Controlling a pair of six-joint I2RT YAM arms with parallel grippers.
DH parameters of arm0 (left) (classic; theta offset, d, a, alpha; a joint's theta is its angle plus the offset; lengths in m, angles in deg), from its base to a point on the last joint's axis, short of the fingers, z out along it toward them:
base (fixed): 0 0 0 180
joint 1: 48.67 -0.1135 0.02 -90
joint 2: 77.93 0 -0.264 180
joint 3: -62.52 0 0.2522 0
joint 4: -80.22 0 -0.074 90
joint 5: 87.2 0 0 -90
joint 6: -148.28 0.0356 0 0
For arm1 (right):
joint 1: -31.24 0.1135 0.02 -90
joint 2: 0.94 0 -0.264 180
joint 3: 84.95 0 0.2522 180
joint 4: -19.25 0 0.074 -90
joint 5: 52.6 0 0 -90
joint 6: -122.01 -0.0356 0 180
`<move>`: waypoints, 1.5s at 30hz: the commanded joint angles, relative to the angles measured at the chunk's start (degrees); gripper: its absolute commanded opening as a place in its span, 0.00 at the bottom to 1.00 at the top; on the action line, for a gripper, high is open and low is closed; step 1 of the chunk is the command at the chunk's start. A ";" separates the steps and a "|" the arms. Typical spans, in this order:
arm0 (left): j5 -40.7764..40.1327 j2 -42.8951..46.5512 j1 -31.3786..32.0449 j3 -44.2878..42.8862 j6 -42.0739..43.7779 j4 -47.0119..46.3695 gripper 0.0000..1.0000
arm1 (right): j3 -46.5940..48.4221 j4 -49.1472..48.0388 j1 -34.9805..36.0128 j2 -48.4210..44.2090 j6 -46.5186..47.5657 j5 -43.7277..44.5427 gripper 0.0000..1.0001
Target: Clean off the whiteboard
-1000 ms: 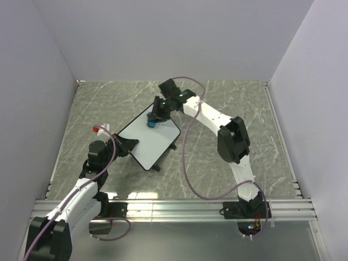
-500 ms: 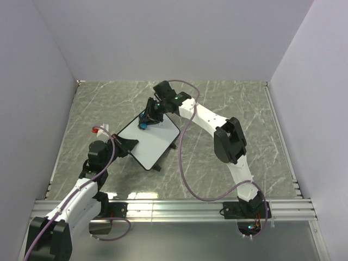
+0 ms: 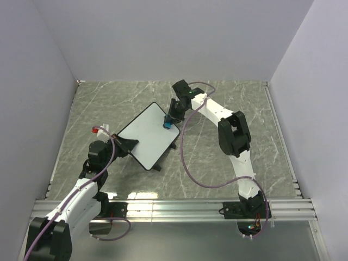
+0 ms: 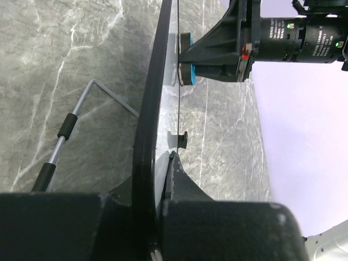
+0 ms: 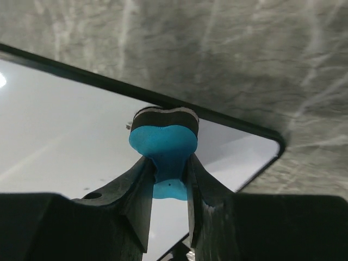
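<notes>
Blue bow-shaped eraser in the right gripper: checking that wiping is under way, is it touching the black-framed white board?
Touching. The left wrist view, edge-on to the black-framed whiteboard, shows the blue bow-shaped eraser pressed flush against its face, no gap.

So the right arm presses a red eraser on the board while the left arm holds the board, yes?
No: the eraser is blue, not red, as the right wrist view shows. The right gripper does press it on the whiteboard while the left gripper holds its edge.

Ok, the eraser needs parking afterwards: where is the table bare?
Bare marble lies right of the right arm toward the wall, and behind the whiteboard, far left. Crowded around the whiteboard, where left claw and right claw meet it.
</notes>
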 commanded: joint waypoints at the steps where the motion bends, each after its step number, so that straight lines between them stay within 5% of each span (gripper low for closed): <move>1: 3.16 -1.00 1.45 1.88 6.44 11.16 0.00 | -2.39 6.22 1.63 3.41 3.60 8.89 0.00; 11: 3.51 -1.17 1.45 1.97 6.53 10.81 0.00 | -4.17 2.62 5.49 -1.42 1.76 6.70 0.00; 20: 3.60 -1.08 1.54 1.97 6.53 10.99 0.00 | 17.11 7.98 12.35 5.16 -0.17 3.90 0.00; 28: 3.60 -0.82 1.63 2.06 6.53 10.99 0.00 | 13.96 6.65 11.65 4.20 -0.71 4.24 0.00; 38: 4.12 -1.26 1.72 2.06 6.71 10.72 0.00 | -3.80 4.54 6.29 -2.12 4.55 10.12 0.00; 45: 4.39 -1.79 1.89 1.88 6.97 10.46 0.00 | 1.10 7.97 12.34 -3.19 9.49 12.94 0.00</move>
